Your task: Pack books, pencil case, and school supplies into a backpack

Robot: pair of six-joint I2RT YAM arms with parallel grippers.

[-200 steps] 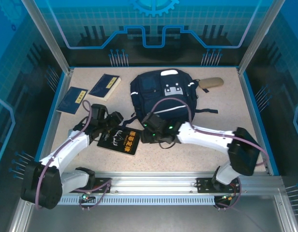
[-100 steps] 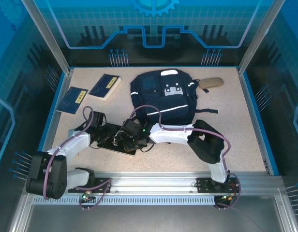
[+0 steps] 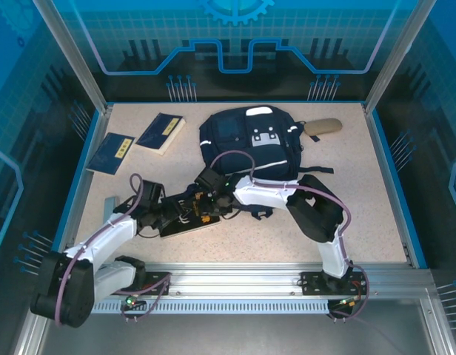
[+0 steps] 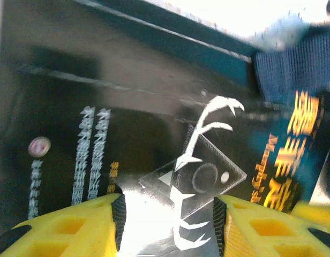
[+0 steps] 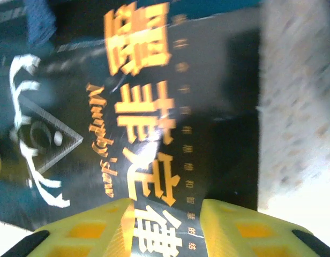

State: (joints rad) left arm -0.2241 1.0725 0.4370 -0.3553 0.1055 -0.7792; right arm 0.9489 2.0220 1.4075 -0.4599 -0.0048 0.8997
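Observation:
The black book (image 3: 191,223) with gold-orange print lies near the table's front, just ahead of the navy backpack (image 3: 250,148). Both grippers are down over its cover. My left gripper (image 3: 169,211) is at its left part, my right gripper (image 3: 203,205) at its right part. In the left wrist view the left gripper (image 4: 167,214) stands open, yellow fingers (image 4: 84,225) apart over the glossy cover (image 4: 154,134). The right gripper (image 5: 165,214) is also open above the orange title (image 5: 143,101). Two navy books (image 3: 112,153) (image 3: 161,133) lie back left. The tan pencil case (image 3: 320,127) lies beside the backpack's right.
A dark backpack strap (image 3: 317,170) trails right across the speckled table (image 3: 361,192). Blue walls (image 3: 78,170) border the table. The metal rail (image 3: 235,281) with both arm bases runs along the near edge.
The right arm swung left from the backpack's front onto the black book. The left gripper shifted lower along the book, and the book has turned slightly on the table.

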